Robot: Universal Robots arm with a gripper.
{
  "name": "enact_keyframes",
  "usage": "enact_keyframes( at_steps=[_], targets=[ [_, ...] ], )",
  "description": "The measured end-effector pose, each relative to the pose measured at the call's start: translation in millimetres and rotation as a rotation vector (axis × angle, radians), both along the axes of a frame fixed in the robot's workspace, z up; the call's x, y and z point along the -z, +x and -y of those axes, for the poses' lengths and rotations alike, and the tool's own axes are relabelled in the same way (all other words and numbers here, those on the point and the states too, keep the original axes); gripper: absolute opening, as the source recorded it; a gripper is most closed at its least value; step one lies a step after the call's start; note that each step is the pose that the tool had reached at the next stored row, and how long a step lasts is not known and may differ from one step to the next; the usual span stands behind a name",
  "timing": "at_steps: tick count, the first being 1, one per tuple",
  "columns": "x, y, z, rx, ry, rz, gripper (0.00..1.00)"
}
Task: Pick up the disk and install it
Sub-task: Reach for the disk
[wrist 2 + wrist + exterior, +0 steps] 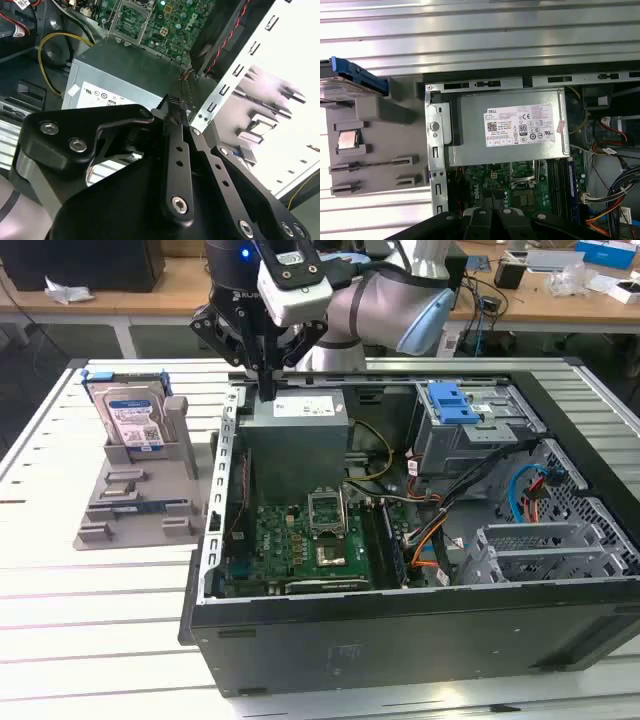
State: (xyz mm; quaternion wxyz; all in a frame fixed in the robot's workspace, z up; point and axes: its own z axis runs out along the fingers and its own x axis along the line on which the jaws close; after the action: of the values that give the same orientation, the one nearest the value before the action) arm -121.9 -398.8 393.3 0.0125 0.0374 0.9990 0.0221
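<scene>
The disk (132, 415) stands upright in a grey holder (140, 495) on the table, at the exterior view's left of the open computer case (400, 640). It is silver with a white-and-blue label and a blue bracket around it. The first wrist view shows the disk (340, 87) edge-on with its blue bracket. My gripper (266, 380) hangs over the case's back corner on the exterior view's left, just above the grey power supply (300, 430) and well apart from the disk. In the second wrist view the gripper (175, 107) is shut with nothing between its fingers.
Inside the case lie a green motherboard (300, 540), bundled cables (440, 530) and a grey drive cage with a blue latch (455, 400). The power supply (510, 130) fills the case corner under the wrist. Bare slatted table (100, 620) surrounds the holder.
</scene>
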Motion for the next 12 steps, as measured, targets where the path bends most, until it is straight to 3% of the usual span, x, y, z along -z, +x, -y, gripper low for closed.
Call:
enact_keyframes(
  at_steps=[1,2,4,8,12],
  targets=[
    [0.0,-1.9,0.0,0.000,0.0000,0.0000,0.11],
    [0.0,-12.0,0.0,0.000,0.0000,0.0000,0.11],
    [0.0,-21.0,0.0,0.000,0.0000,0.0000,0.11],
    [0.0,-30.8,0.0,0.000,0.0000,0.0000,0.11],
    [0.0,-47.7,0.0,0.000,-0.0001,0.0000,0.11]
  ],
)
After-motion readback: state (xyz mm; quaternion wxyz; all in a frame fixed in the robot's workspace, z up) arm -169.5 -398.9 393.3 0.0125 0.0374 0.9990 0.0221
